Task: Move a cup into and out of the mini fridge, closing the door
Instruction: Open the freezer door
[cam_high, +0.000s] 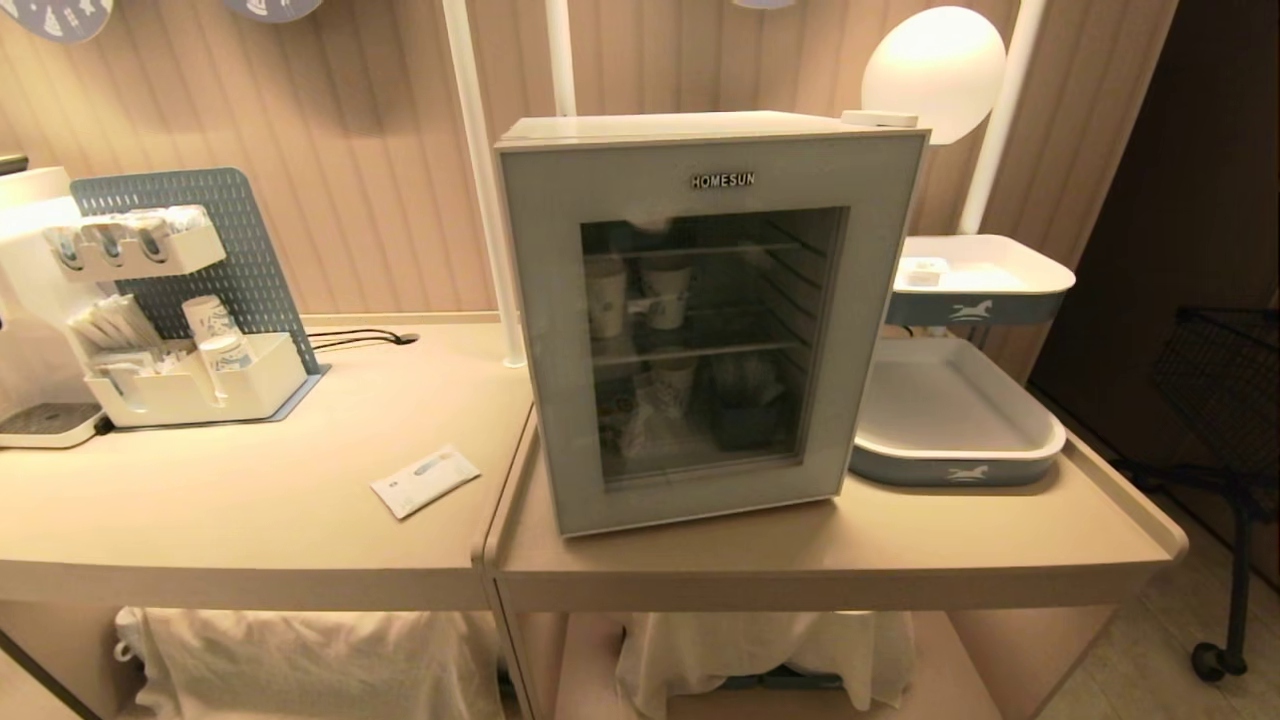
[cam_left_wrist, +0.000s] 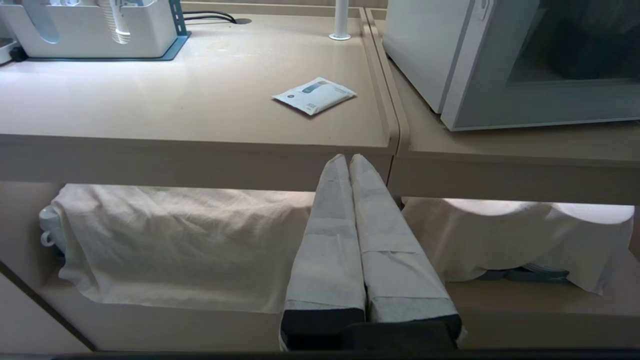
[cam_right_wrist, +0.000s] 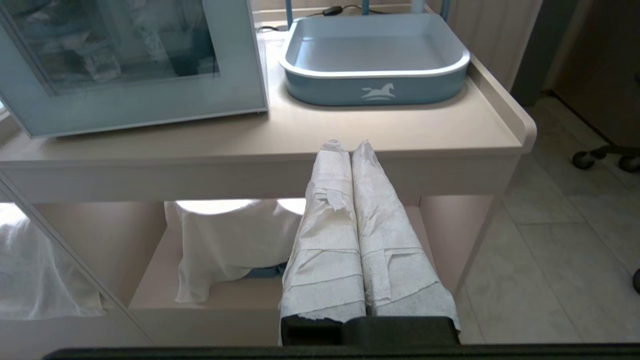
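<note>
The white mini fridge (cam_high: 700, 128) stands on the right-hand table, and its grey-blue door (cam_high: 545, 330) with the glass window is closed. Behind the glass, pale containers (cam_high: 606, 297) sit dimly on the wire shelves. I cannot pick out the cup among them. Neither arm shows in the head view. In the left wrist view my left gripper (cam_left_wrist: 348, 157) is shut and empty, low in front of the table edge, left of the fridge (cam_left_wrist: 425, 50). My right gripper (cam_right_wrist: 346, 146) is also shut and empty, below the table edge, right of the door (cam_right_wrist: 150, 107).
A white sachet (cam_high: 425, 480) lies on the left table, and an organiser (cam_high: 190, 385) with paper cups stands at the back left. A blue tray (cam_high: 955, 440) sits right of the fridge, with another (cam_high: 980, 290) above it. White cloths (cam_high: 320, 660) cover the lower shelves. A black wire cart (cam_high: 1220, 380) stands far right.
</note>
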